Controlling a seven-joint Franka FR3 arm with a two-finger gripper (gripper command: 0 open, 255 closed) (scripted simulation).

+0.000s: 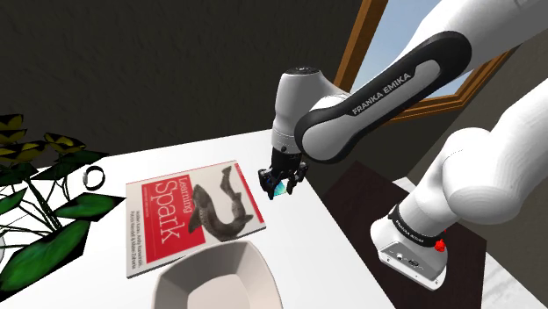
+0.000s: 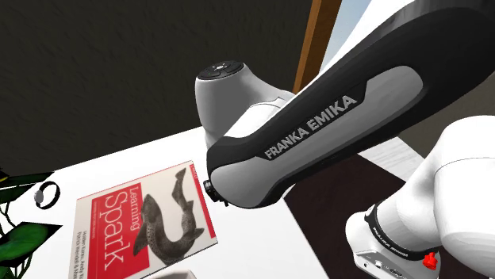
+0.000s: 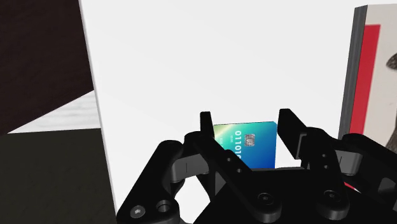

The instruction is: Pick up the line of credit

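Card [image 3: 251, 146] clamped between the two black fingers of the gripper [image 3: 245, 118], over a white table [image 3: 191, 57].
Shoulder view: the gripper [image 1: 281, 180] holds the blue-green card [image 1: 277, 186] just beside a corner of a red book [image 1: 189, 215]; a bowl [image 1: 215, 276], a ring [image 1: 92, 178] and a plant [image 1: 35, 202] lie toward the view's left. Second exterior view: the arm [image 2: 317, 127], lettered FRANKA EMIKA, crosses beside the book [image 2: 143, 222]. Wrist view: the card's chip and digits show, with the book's edge [image 3: 369, 63] beside the gripper.
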